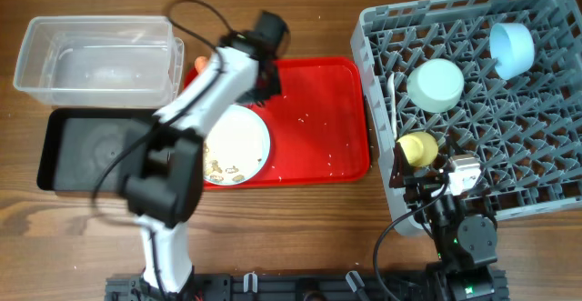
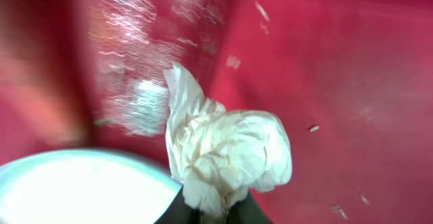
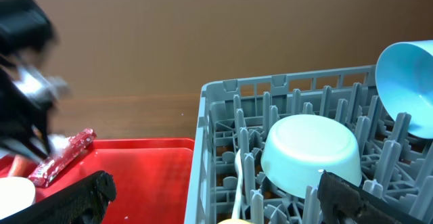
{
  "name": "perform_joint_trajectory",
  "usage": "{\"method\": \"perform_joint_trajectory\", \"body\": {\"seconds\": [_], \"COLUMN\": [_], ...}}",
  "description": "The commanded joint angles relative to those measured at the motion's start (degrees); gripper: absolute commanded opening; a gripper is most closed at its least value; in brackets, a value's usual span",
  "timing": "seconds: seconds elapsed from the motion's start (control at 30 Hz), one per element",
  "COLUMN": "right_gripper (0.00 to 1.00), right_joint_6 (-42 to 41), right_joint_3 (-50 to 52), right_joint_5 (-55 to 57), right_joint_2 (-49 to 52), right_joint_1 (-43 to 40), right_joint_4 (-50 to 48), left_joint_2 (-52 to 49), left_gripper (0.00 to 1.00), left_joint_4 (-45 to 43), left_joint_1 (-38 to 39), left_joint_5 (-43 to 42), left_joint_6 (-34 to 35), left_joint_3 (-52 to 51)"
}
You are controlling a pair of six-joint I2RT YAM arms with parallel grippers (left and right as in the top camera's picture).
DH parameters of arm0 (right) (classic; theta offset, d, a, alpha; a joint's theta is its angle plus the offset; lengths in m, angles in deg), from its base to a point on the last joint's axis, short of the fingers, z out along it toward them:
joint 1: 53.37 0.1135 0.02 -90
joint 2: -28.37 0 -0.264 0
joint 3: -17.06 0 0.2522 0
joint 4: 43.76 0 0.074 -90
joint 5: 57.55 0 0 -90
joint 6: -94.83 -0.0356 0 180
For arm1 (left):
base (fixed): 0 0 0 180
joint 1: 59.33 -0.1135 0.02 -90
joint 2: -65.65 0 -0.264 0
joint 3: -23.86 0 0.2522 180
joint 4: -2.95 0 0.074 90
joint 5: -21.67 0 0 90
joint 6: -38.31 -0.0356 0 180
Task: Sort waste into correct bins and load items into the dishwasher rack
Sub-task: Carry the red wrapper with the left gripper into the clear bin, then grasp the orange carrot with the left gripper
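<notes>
My left gripper [image 2: 216,214] is shut on the crumpled white tissue [image 2: 230,149] over the back left of the red serving tray [image 1: 318,110]; in the overhead view the gripper [image 1: 264,81] hides the tissue. The white plate [image 1: 238,142] holds beige food scraps [image 1: 223,169]. The orange carrot [image 1: 199,63] peeks out by the arm. The red wrapper [image 3: 64,158] lies on the tray's far side. My right gripper [image 3: 226,204] is open at the grey rack's [image 1: 546,187] front edge. The rack holds the green bowl [image 1: 435,85], blue bowl [image 1: 511,48], yellow cup [image 1: 418,148] and white spoon [image 1: 393,92].
The clear tub [image 1: 95,60] stands at the back left with the black tray [image 1: 86,151] in front of it, both left of the red tray. Loose rice bits are scattered on the red tray [image 2: 352,61].
</notes>
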Motion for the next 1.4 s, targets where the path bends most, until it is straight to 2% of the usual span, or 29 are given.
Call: {"method": "perform_joint_trajectory", "body": {"seconds": [0.0,0.03,0.2,0.23,0.27,0.3,0.37,0.47,0.53,0.63,0.77,0.83,1.0,1.17,1.2,1.23,1.3,1.33,1.37], "right_gripper": [1.0,1.0,1.0,1.0,1.0,1.0,1.0,1.0,1.0,1.0,1.0,1.0,1.0,1.0,1.0,1.0,1.0,1.0,1.0], "right_joint_6": [-1.2,-1.2,-1.2,-1.2,-1.2,-1.2,-1.2,-1.2,-1.2,-1.2,-1.2,-1.2,-1.1,-1.2,-1.2,-1.2,-1.2,-1.2,-1.1], "right_joint_3": [0.0,0.0,0.0,0.0,0.0,0.0,0.0,0.0,0.0,0.0,0.0,0.0,0.0,0.0,0.0,0.0,0.0,0.0,0.0], "right_joint_5": [0.1,0.1,0.1,0.1,0.1,0.1,0.1,0.1,0.1,0.1,0.1,0.1,0.1,0.1,0.1,0.1,0.1,0.1,0.1], "right_joint_2": [0.0,0.0,0.0,0.0,0.0,0.0,0.0,0.0,0.0,0.0,0.0,0.0,0.0,0.0,0.0,0.0,0.0,0.0,0.0], "right_joint_1": [-0.3,-0.3,-0.3,-0.3,-0.3,-0.3,-0.3,-0.3,-0.3,-0.3,-0.3,-0.3,-0.3,-0.3,-0.3,-0.3,-0.3,-0.3,-0.3], "right_joint_4": [-0.3,-0.3,-0.3,-0.3,-0.3,-0.3,-0.3,-0.3,-0.3,-0.3,-0.3,-0.3,-0.3,-0.3,-0.3,-0.3,-0.3,-0.3,-0.3], "left_joint_2": [10.7,11.5,10.1,8.5,7.0,6.0,5.7,6.4,6.2,3.6,-2.4,-4.5,-4.5,-8.5,-9.8,-10.0,-8.8,-7.8,-6.5], "left_gripper": [0.07,0.04,0.06,0.18,0.66,0.87,0.9,0.88,0.83,0.82,0.85,0.82,0.83,0.71,0.67,0.45,0.15,0.05,0.04], "left_joint_4": [2.4,2.2,-1.9,-4.0,-5.6,-6.8,-6.6,-6.0,-4.8,-4.2,-7.0,-7.1,-8.5,-11.4,-11.5,-11.4,-11.0,-10.1,-9.2], "left_joint_1": [-10.4,-13.8,-25.8,-27.6,-28.3,-28.6,-28.2,-25.1,-21.0,-13.4,-7.0,-6.2,-6.2,-5.7,-5.6,-5.8,-6.3,-6.5,-6.9], "left_joint_5": [0.6,0.6,-0.7,-3.0,-5.3,-7.8,-11.8,-16.1,-16.0,-8.3,0.9,0.9,-0.4,-4.7,-4.7,-4.5,-4.6,-4.5,-4.5], "left_joint_6": [1.6,1.6,1.3,-0.8,-3.9,-6.8,-8.6,-9.0,-11.3,-12.7,-12.7,-12.6,-11.0,-15.9,-15.8,-15.8,-15.0,-13.8,-12.7], "left_joint_3": [2.6,2.6,1.4,1.3,1.3,1.3,1.3,1.4,1.3,1.3,1.3,1.3,1.3,1.3,1.3,1.3,2.3,3.8,5.7]}}
